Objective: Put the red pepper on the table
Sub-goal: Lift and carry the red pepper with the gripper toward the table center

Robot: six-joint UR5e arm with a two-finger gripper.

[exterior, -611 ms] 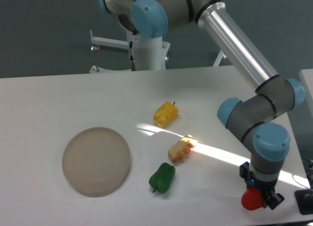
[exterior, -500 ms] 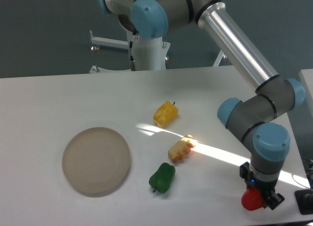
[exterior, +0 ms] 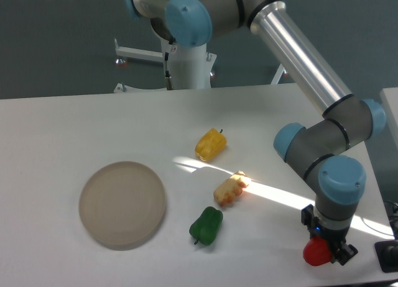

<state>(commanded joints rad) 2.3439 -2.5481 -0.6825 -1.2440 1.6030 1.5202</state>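
Observation:
The red pepper (exterior: 315, 253) is small, glossy and bright red, at the table's (exterior: 93, 122) front right near its edge. My gripper (exterior: 325, 250) points straight down over it and is shut on the red pepper, its dark fingers on either side. The pepper hangs above the white tabletop. Part of the pepper is hidden behind the fingers.
A round beige plate (exterior: 122, 204) lies at the front left. A yellow pepper (exterior: 210, 145), a pale orange-yellow toy food (exterior: 229, 188) and a green pepper (exterior: 206, 225) lie in the middle. A black object (exterior: 389, 256) sits at the right edge.
The gripper with the red pepper has shifted slightly left in the view. Everything else is where it was.

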